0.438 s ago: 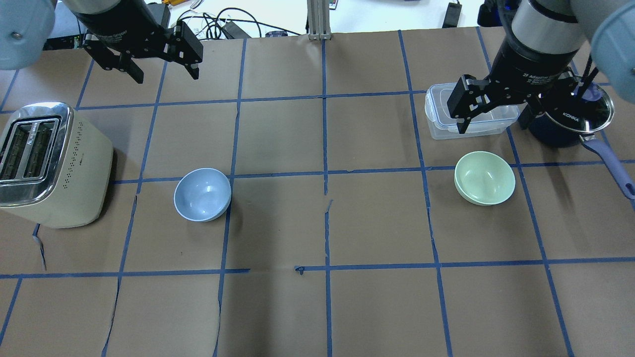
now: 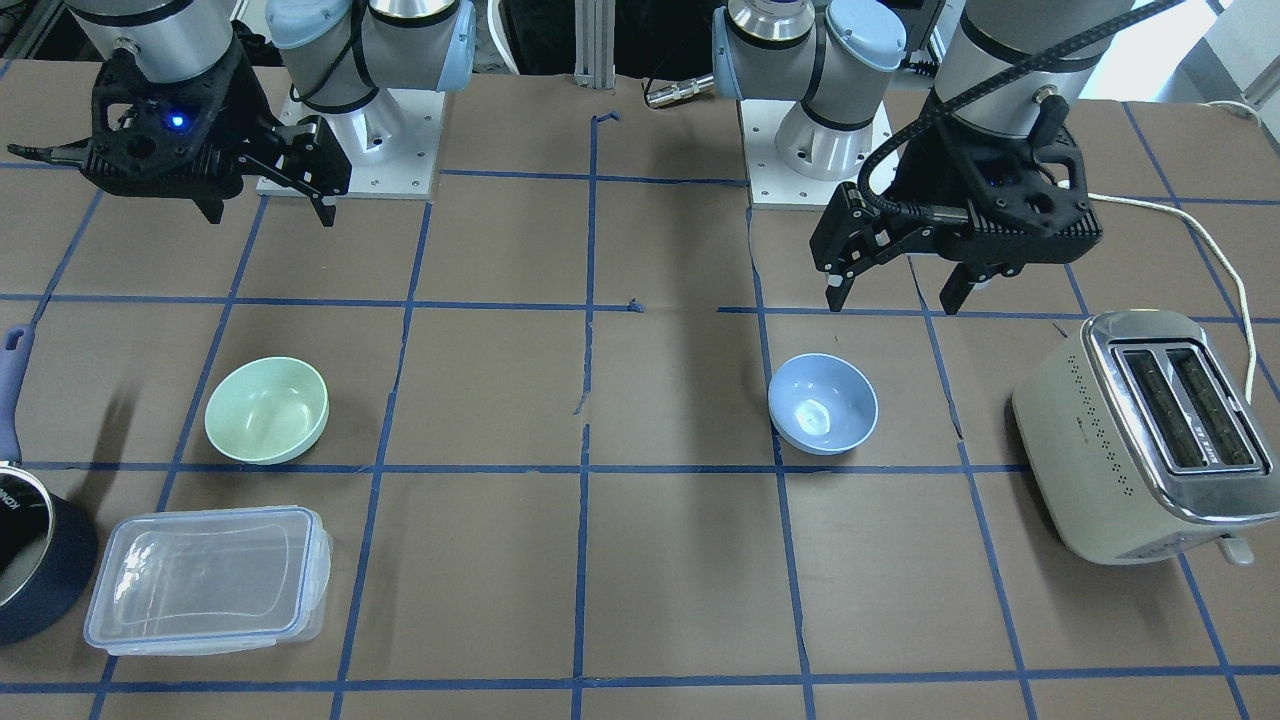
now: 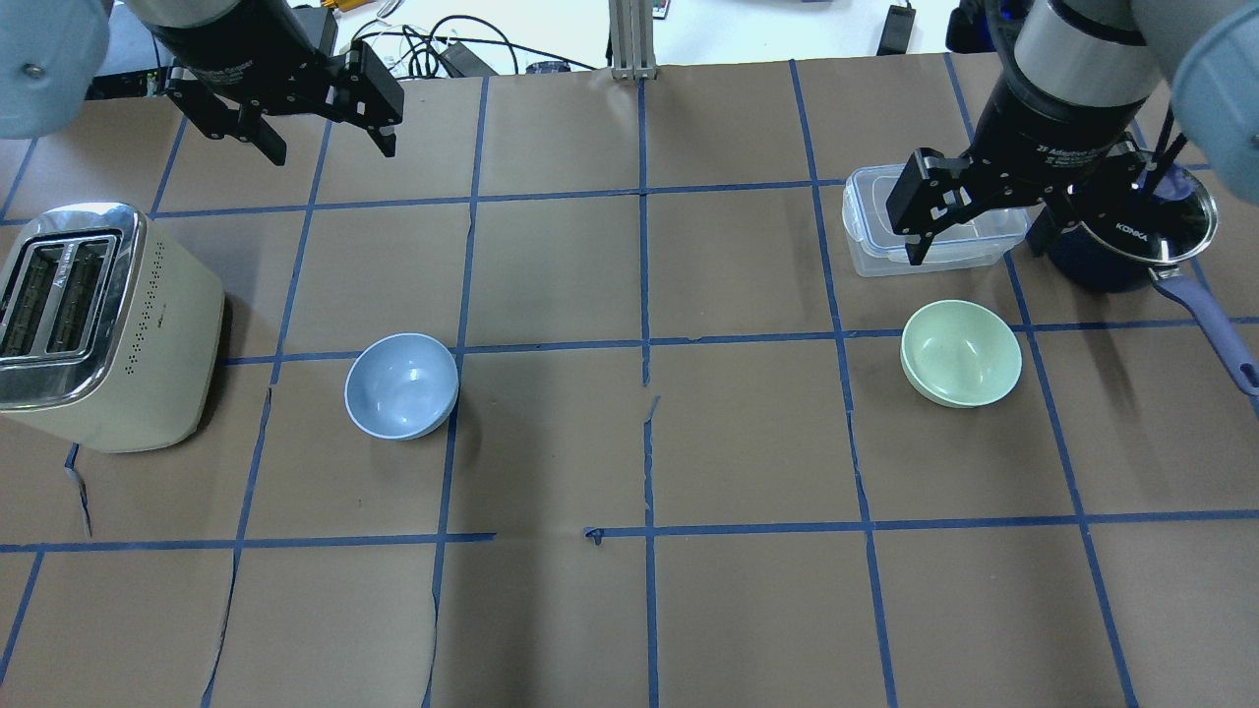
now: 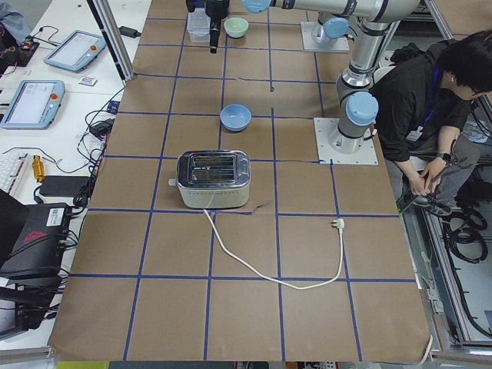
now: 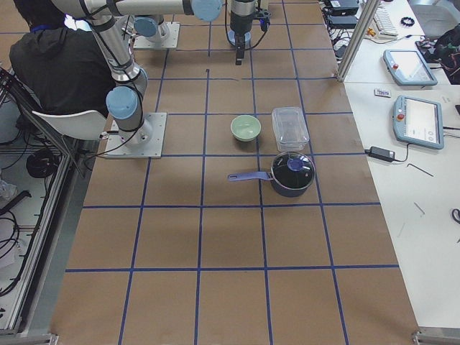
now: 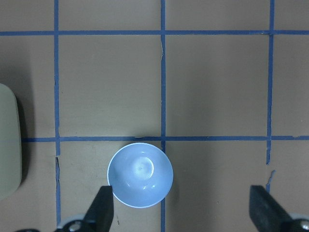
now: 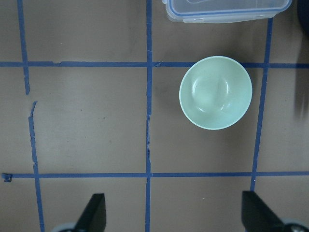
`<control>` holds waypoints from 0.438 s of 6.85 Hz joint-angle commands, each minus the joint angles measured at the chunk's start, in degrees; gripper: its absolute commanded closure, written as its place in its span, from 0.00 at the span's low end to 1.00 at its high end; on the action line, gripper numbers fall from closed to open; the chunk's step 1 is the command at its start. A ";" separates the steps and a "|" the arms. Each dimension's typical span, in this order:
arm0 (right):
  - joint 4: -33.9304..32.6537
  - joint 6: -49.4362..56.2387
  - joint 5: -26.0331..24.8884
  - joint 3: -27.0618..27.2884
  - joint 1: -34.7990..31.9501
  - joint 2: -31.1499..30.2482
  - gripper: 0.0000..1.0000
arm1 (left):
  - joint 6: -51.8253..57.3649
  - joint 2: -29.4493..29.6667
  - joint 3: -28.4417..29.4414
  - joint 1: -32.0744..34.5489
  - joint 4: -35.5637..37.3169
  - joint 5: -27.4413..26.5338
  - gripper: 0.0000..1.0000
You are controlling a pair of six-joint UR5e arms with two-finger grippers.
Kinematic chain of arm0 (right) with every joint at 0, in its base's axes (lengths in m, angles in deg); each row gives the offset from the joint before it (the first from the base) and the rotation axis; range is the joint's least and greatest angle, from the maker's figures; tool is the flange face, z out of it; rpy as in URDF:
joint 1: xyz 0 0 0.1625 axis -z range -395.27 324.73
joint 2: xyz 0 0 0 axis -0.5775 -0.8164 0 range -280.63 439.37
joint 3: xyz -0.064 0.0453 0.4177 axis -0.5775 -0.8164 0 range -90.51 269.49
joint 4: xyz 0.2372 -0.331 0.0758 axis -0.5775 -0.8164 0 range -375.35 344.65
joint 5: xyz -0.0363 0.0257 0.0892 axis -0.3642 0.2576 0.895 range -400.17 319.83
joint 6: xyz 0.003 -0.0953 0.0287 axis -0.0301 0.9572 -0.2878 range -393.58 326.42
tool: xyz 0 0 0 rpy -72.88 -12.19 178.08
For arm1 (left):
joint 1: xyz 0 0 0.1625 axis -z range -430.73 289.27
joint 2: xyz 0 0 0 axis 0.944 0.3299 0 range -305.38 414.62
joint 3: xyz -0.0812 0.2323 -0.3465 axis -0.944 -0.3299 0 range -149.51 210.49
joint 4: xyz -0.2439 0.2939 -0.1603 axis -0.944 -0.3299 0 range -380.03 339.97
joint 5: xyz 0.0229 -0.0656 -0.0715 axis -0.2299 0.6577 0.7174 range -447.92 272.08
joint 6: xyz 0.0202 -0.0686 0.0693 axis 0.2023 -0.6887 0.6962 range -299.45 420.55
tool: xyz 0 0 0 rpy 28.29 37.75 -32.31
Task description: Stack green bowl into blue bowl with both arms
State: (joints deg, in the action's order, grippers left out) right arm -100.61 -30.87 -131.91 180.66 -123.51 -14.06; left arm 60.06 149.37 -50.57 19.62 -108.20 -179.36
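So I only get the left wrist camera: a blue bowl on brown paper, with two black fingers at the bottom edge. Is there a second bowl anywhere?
Observer: Yes, a green bowl sits well apart from it, on the robot's right side of the table.
Visitor: And that pale edge on my left?
Observer: It's a cream toaster, standing beside the blue bowl without touching it.
Visitor: Anything near the green one?
Observer: A clear lidded container and a dark saucepan with a lid sit close by.
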 commanded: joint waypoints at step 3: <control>0.00 0.27 0.06 -0.12 0.00 0.00 0.00 | 0.23 -0.62 -0.06 0.00 -0.17 -0.32 0.00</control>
State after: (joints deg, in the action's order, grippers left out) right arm -100.61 -30.63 -131.91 180.58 -123.51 -14.06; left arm 60.26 148.81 -50.73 19.62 -108.39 -179.68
